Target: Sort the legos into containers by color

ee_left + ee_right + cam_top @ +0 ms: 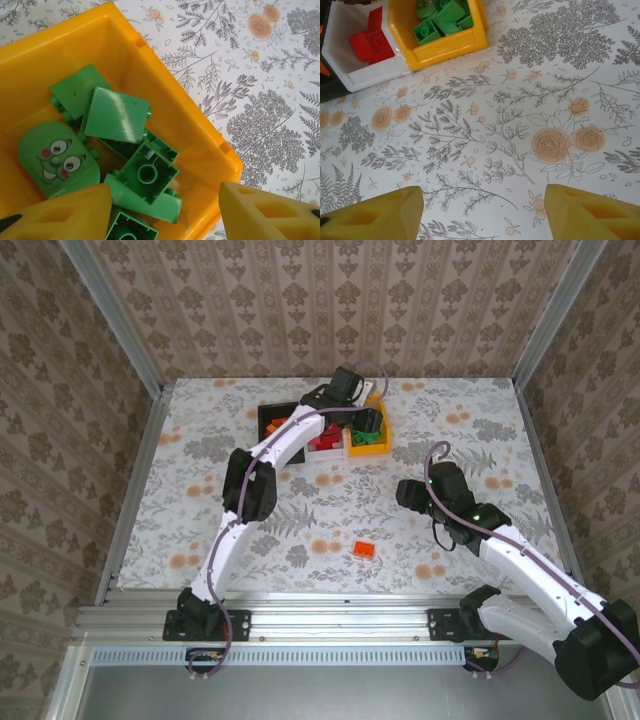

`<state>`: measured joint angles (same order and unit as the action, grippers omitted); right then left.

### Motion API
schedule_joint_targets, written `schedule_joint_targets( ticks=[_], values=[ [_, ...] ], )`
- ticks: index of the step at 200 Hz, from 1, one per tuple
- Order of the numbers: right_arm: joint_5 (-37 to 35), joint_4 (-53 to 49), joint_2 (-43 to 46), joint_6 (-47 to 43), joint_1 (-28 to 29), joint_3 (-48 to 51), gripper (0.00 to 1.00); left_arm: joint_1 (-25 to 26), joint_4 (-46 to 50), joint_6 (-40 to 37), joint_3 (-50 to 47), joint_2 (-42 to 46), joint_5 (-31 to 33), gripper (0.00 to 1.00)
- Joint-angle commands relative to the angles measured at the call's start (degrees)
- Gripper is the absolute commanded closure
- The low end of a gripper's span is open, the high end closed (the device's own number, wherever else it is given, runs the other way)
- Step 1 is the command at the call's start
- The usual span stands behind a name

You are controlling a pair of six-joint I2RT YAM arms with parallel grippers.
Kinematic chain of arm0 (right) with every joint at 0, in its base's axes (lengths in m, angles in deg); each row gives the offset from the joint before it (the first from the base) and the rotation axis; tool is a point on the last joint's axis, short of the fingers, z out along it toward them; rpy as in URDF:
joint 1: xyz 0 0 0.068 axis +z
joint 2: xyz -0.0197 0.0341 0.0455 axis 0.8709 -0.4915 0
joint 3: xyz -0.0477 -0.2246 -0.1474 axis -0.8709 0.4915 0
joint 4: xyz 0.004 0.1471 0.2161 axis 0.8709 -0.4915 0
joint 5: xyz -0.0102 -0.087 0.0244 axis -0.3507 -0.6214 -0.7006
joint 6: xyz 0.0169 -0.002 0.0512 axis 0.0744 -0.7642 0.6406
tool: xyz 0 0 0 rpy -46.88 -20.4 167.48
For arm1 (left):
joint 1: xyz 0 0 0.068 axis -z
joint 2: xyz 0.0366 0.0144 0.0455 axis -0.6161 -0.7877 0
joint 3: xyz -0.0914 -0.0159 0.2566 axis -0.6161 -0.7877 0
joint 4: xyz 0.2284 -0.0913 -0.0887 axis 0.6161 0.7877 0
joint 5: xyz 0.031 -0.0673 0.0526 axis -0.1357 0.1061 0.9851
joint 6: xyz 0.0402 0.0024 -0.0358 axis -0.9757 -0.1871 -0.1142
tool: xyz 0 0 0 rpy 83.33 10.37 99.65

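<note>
Three containers stand in a row at the back: a black bin [268, 418] with orange legos [276, 426], a white bin [322, 451] with red legos [323, 439], and a yellow bin [367, 450] with green legos [372, 438]. My left gripper [362, 420] hangs open over the yellow bin [200, 125], with nothing between its fingers [165, 212]. Below it lie several green legos [148, 172], and one rounded piece with a face [57, 160]. One orange lego [364, 550] lies alone on the near table. My right gripper [408, 492] is open above bare tablecloth [482, 215].
In the right wrist view the white bin [370, 75] with red legos [370, 42] and the yellow bin [445, 47] sit at the top left, and the black bin's edge [326, 89] shows at the far left. Metal rails and papered walls enclose the table.
</note>
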<state>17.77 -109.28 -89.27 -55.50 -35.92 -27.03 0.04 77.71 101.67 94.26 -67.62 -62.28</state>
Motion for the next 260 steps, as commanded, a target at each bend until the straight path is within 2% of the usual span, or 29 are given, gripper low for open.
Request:
schedule_joint_targets(
  ticks=[1, 15, 30, 66, 86, 119, 144, 176, 196, 217, 260],
  values=[
    [2.8, -3.3, 1.4, -1.2, 0.5, -0.9, 0.34, -0.4, 2.1, -0.9, 0.3, 2.6, 0.6, 0.40],
    [4.2, -5.7, 0.5, -2.3, 3.3, -1.9, 0.32, -0.4, 0.7, -0.7, -4.5, 7.3, 0.0, 0.40],
    [3.3, -9.9, -2.6, -3.7, 9.5, -3.4, 0.29, -0.4, -3.6, -0.5, -14.3, 15.6, -0.2, 0.38],
    [-1.3, -17.7, -10.3, -1.6, 24.7, -4.6, 0.22, -1.3, -19.8, 3.2, -49.7, 42.4, 3.5, 0.32],
    [-1.2, -18.3, -13.1, -0.2, 28.5, -3.9, 0.19, -2.4, -26.3, 6.6, -65.9, 56.4, 4.3, 0.26],
    [-3.3, -19.6, -21.8, -0.4, 32.5, -7.1, 0.17, -2.5, -25.6, 9.1, -82.3, 73.8, 7.4, 0.16],
    [-5.6, -19.4, -27.9, -0.2, 32.9, -8.8, 0.17, -3.3, -25.4, 13.1, -94.3, 85.7, 10.4, 0.07],
    [-9.0, -17.8, -33.3, -0.9, 30.9, -11.7, 0.21, -4.7, -24.3, 17.5, -104.0, 95.7, 9.7, 0.05],
    [-9.4, -15.3, -37.0, -2.2, 28.1, -13.2, 0.28, -4.8, -22.9, 18.2, -105.9, 99.4, 10.0, 0.05],
    [-9.6, -13.0, -40.5, -3.3, 26.6, -14.7, 0.31, -4.9, -21.4, 18.2, -106.6, 101.7, 10.4, 0.04],
    [-5.8, -5.1, -41.5, -7.1, 23.5, -13.3, 0.42, -5.2, -20.2, 18.0, -107.3, 103.3, 9.7, 0.04]
  ],
)
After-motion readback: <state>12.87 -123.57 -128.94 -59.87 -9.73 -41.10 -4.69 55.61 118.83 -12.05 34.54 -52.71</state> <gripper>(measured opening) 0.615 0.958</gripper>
